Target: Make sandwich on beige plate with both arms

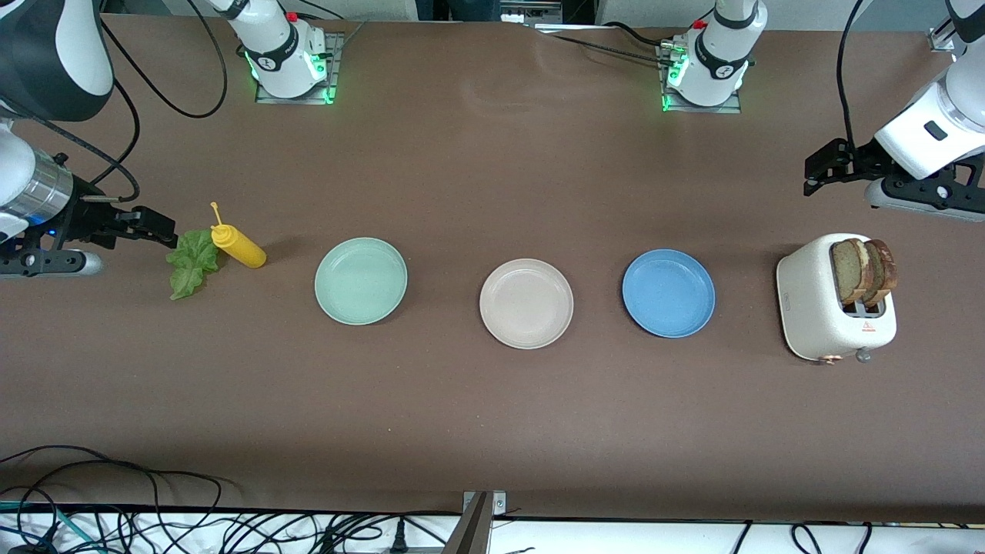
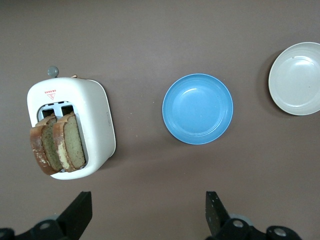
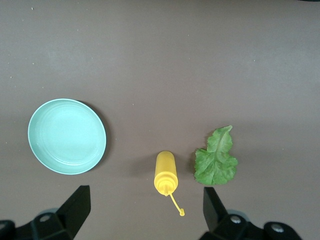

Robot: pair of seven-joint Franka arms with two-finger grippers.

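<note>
- The beige plate (image 1: 526,303) is found bare at the middle of the worktop (image 1: 492,415), between the blue plate (image 1: 668,292) and the mint-green plate (image 1: 361,280); nothing has been assembled on it yet.
- 2 bread slices (image 1: 865,271) are seen standing upright in the slots of the white toaster (image 1: 827,312), at the left arm's end, where they can be gripped from above.
- The lettuce leaf (image 1: 191,264) is laid flat at the right arm's end, beside the yellow squeeze bottle (image 1: 238,246) lying on its side.
- The left hand (image 2: 149,212) is held released and empty over the worktop beside the toaster.
- The right hand (image 3: 146,210) is held released and empty just beside the lettuce; each arm is judged assigned to the ingredient at its own end.
</note>
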